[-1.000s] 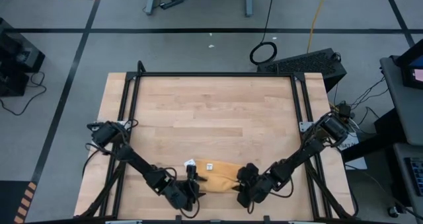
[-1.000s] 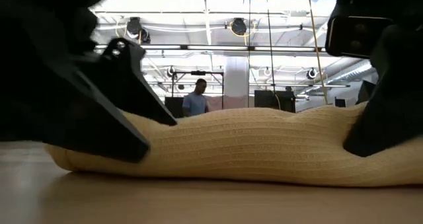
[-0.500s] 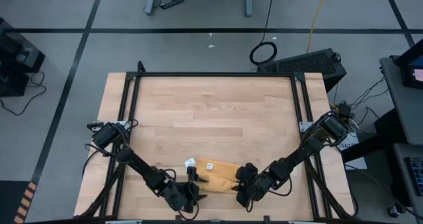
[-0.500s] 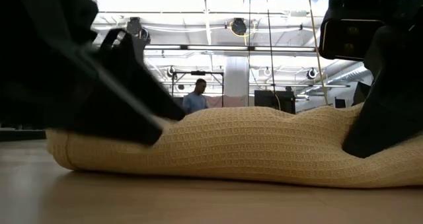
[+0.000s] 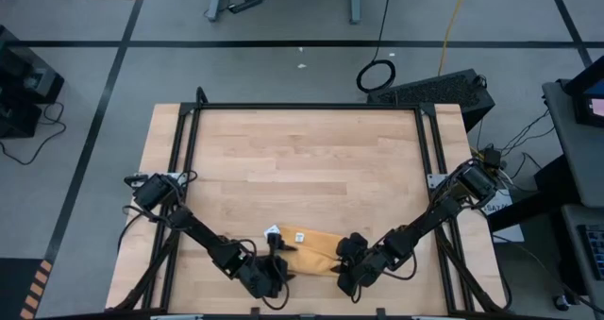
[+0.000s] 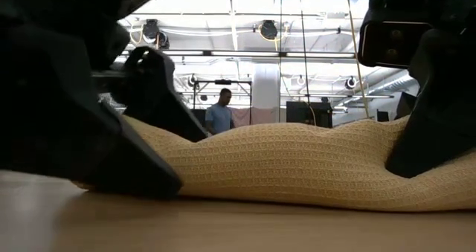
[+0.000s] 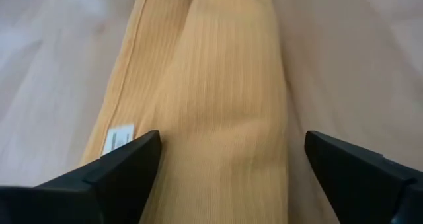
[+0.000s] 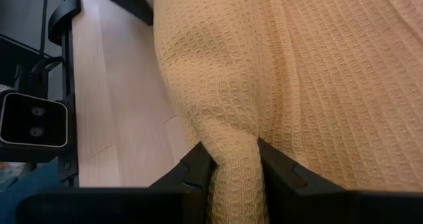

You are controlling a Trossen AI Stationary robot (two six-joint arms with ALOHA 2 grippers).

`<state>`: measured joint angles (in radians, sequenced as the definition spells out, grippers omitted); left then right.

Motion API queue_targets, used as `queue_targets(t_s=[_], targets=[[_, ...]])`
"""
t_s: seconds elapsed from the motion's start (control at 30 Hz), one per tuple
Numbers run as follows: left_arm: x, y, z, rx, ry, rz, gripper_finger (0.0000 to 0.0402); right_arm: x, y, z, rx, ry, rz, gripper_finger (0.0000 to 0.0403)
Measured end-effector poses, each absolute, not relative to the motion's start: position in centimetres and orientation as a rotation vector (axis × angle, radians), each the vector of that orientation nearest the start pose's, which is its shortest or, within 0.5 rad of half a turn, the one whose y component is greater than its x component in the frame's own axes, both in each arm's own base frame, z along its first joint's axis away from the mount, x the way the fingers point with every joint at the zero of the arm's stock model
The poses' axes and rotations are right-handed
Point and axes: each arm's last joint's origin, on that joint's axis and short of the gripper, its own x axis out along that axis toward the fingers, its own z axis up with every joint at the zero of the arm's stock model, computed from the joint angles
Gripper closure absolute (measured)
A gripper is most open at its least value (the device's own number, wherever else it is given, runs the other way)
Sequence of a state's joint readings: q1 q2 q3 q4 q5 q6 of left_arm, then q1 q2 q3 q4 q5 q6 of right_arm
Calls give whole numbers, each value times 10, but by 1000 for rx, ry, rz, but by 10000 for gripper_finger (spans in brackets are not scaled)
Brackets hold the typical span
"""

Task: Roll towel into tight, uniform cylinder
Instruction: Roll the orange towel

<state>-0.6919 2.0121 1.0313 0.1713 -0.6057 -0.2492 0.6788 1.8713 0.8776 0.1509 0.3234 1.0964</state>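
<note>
1. Since a second ago the left tool (image 5: 276,263) has let its fingers spread: in the low view the dark finger that pressed on the cloth still reaches down to its top edge, with the other finger down at the desk's surface.
2. The towel (image 5: 314,249) has hardly shifted; it lies as a short, part-rolled bundle near the front edge of the desk (image 5: 302,160), between the two arms.
3. In the left wrist view the left tool's fingers (image 7: 122,168) stand wide, one on either side of the towel (image 7: 218,105), neither visibly pinching the cloth.
4. A small white label (image 7: 117,139) sits at the towel's flat edge, just beside one of the left fingers.
5. The right tool (image 5: 347,266) is at the towel's other end, narrowly closed and pinching a fold of the waffle-weave cloth (image 8: 234,164) between its fingers (image 8: 195,171).
6. In the low view the towel (image 6: 297,166) forms a long lumpy hump on the desk, uneven in height along its length.
7. Beyond the desk, a person (image 6: 220,112) stands far back in the room.
</note>
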Motion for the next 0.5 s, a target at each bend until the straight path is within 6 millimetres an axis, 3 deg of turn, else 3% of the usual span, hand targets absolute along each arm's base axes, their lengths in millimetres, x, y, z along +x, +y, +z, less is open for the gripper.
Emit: queue_targets(t_s=[0.27, 0.5], targets=[[308, -220, 101, 171, 692, 57, 44, 275, 210, 112, 563, 821, -67, 330], [318, -207, 101, 87, 733, 33, 176, 271, 213, 115, 400, 822, 24, 309]])
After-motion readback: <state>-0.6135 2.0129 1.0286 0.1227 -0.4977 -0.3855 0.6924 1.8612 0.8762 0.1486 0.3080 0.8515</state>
